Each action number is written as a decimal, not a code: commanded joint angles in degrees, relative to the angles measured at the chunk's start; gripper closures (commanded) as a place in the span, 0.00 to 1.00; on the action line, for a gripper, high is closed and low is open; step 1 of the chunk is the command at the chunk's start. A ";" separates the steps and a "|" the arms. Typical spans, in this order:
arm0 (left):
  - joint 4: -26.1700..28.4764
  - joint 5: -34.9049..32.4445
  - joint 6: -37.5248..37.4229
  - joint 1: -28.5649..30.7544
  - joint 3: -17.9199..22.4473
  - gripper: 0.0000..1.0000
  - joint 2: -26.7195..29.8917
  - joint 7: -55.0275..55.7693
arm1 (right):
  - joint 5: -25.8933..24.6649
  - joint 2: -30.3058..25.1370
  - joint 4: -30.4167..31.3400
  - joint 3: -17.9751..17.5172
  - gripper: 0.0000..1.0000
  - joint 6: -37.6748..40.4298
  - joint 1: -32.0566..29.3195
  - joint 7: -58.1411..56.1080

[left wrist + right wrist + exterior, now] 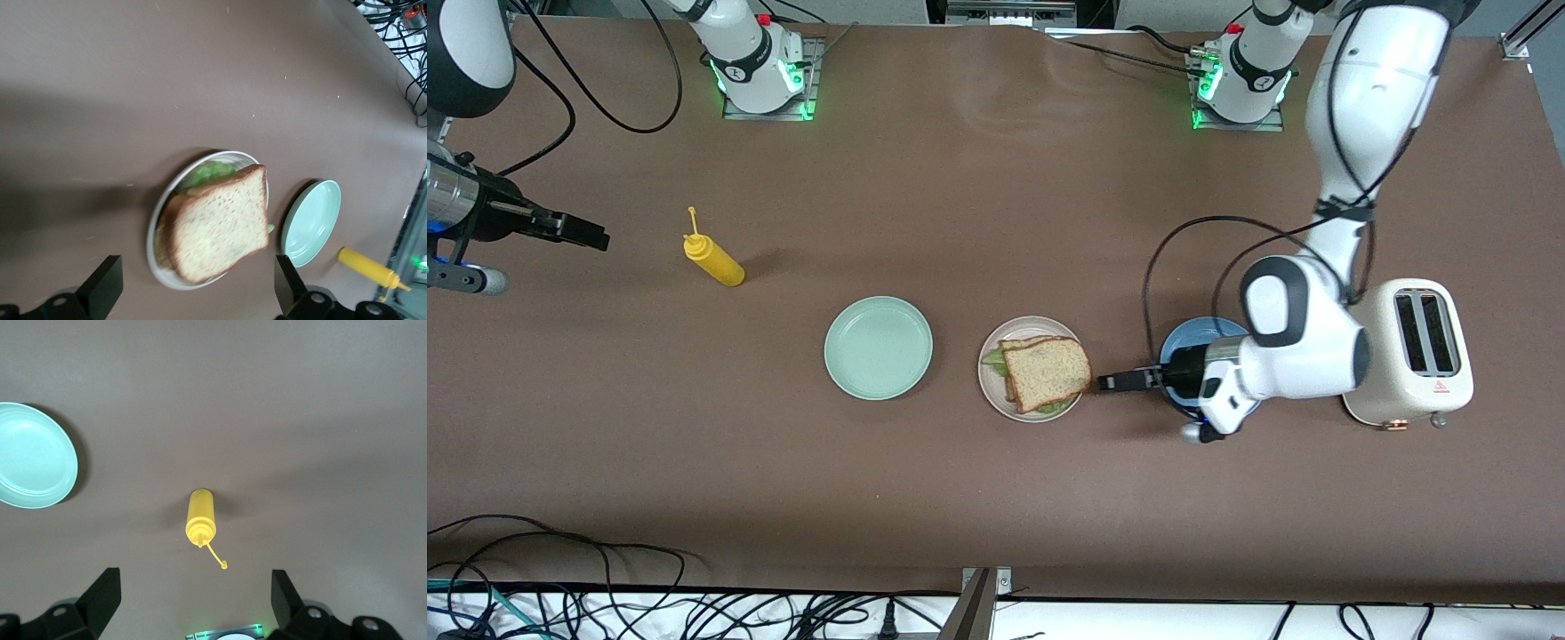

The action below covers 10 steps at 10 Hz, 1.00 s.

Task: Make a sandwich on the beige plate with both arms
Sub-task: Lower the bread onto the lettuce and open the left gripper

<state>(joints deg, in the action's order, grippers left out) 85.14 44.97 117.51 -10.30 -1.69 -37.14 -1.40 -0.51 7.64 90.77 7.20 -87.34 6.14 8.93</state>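
Brown matte covering spreads over the whole table (978,196), faintly creased near the arms' bases. Black cables trail along the table's nearest edge and loop around the two green-lit bases.

On the beige plate (991,384) lies the sandwich (1044,373): two square wholemeal slices with darker crusts, the top one speckled and turned a little askew, ruffled green lettuce peeking out at two edges. The plate sits about mid-table, between the mint plate (878,348) and the blue plate (1183,338).

Counted: three plates, one sandwich, one yellow squeeze bottle (712,258), one cream toaster (1409,356), two arms. The bottle stands upright toward the right arm's end, farther from the front camera than the mint plate. The toaster stands at the left arm's end, just beside the blue plate.

The left gripper (1107,382) hangs well above the table by the beige plate's rim on the blue plate's side, its wrist over the blue plate, fingers (100,283) spread apart and holding nothing. The right gripper (591,236) waits above the table's right-arm end, near the bottle, fingers (103,597) likewise released and empty.
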 commanded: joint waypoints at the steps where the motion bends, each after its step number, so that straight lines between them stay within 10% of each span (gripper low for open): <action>1: 3.62 -7.24 -2.98 3.16 0.38 0.00 8.01 -0.36 | 0.25 -1.49 1.52 0.53 0.00 -0.64 0.36 -0.31; 10: 10.49 -40.51 -20.36 11.18 0.29 0.00 37.91 6.64 | -0.99 -1.23 1.25 2.38 0.00 -1.70 -0.25 -9.64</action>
<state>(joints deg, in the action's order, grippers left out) 94.05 10.61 100.33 1.14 -1.43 -3.42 1.57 -1.19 7.55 91.36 9.53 -88.68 6.02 0.09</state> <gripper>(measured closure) 0.000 0.000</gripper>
